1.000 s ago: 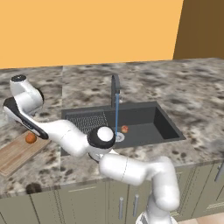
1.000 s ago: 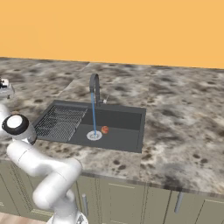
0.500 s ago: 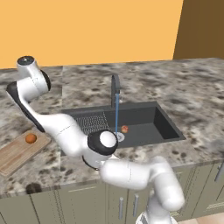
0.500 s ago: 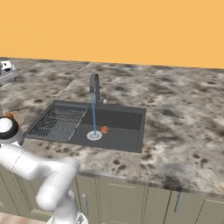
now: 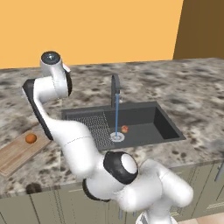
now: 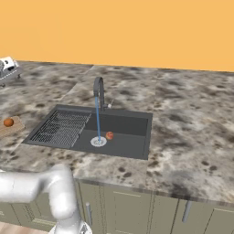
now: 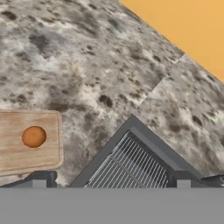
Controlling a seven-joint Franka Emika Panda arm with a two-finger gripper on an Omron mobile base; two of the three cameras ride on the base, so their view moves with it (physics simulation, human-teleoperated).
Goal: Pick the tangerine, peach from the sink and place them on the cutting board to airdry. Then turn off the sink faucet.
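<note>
A speckled grey-brown granite counter runs the width of the scene. Behind the counter stands a flat orange wall, with a darker brown panel at the wall's right end. Below the counter's front edge sit grey-green cabinet doors with slim metal handles. A seam crosses the counter.

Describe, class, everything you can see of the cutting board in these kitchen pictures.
The cutting board is a flat, light-brown wooden rectangle with rounded corners and lengthwise grain stripes. It lies flat on the speckled stone counter, apart from the sink, on the side of its ribbed draining grid. One small, round, plain orange tangerine rests on it, near one end. Nothing else touches the board.
</note>
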